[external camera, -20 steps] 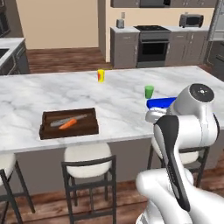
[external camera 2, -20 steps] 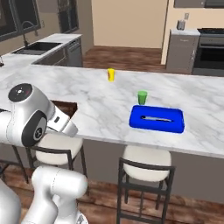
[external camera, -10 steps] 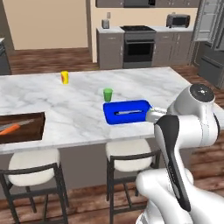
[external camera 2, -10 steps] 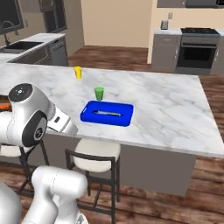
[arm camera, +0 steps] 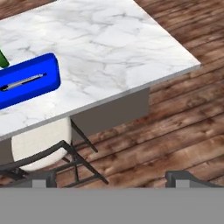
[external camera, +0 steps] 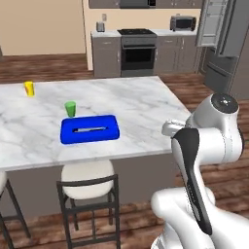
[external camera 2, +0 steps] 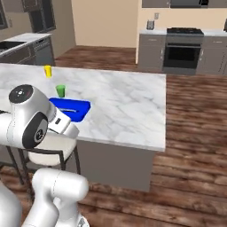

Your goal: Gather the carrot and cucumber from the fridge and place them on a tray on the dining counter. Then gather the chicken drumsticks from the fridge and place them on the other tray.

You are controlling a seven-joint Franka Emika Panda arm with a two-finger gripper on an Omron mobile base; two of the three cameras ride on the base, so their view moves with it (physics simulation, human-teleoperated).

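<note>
- Fridge [external camera: 228, 44] stood at the far right of the kitchen with its door swung open, well apart from the robot. That is where I guessed the chicken drumsticks were waiting, though I could not see any food inside.
- On the dining counter [external camera: 131, 109] lay a blue tray [external camera: 90, 129], near the edge with the stools. It was placed there to take food, I think.
- Something thin and grey lay inside the blue tray. It was too small for me to tell what it was.
- A green cup [external camera: 71, 108] stood just beside the tray, and a yellow cup [external camera: 29, 88] stood farther along the counter. Both were upright.
- The gripper [arm camera: 111, 181] had its two fingers spread wide apart, and nothing was between them. It pointed down over the wooden floor [arm camera: 166, 131] by the counter's corner.
- Empty and open hands made sense to me, because the robot needed to fetch more food.
- A white stool [external camera: 87, 177] was tucked under the counter, below the tray, out of the way.
</note>
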